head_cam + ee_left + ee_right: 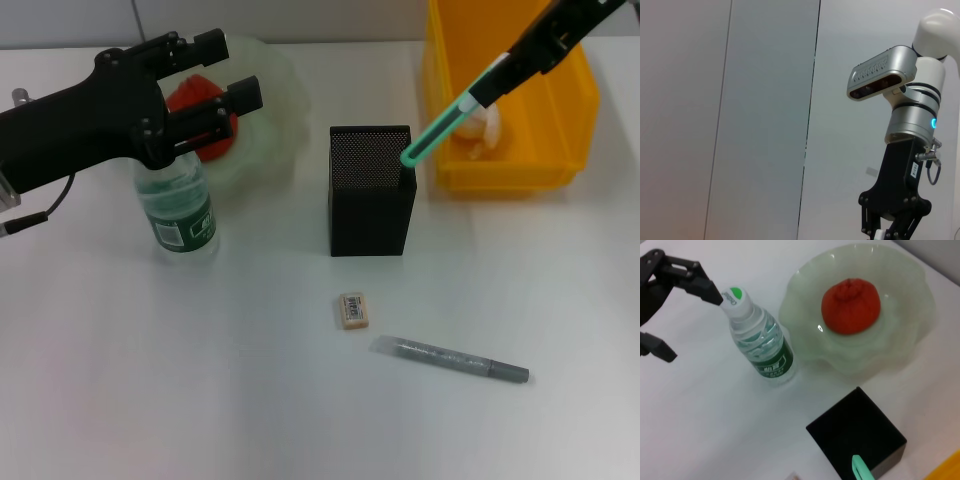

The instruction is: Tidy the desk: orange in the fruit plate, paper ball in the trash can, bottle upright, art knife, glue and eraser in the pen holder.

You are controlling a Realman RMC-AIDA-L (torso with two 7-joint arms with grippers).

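Note:
The bottle (186, 212) stands upright by the fruit plate (268, 150), which holds the orange (200, 100). My left gripper (235, 70) is open above the bottle's top, one finger (705, 284) next to the green cap (735, 295). Over the yellow trash can (510, 175), where the paper ball (482, 125) lies, my right gripper (505, 75) is shut on the green art knife (440, 130). The knife's tip is at the rim of the black pen holder (371, 200). In front of the holder lie the eraser (354, 310) and the grey glue.
The pen holder stands between the plate and the trash can. Open table lies to the front left. The left wrist view shows only a wall and my right arm's wrist (912, 115) farther off.

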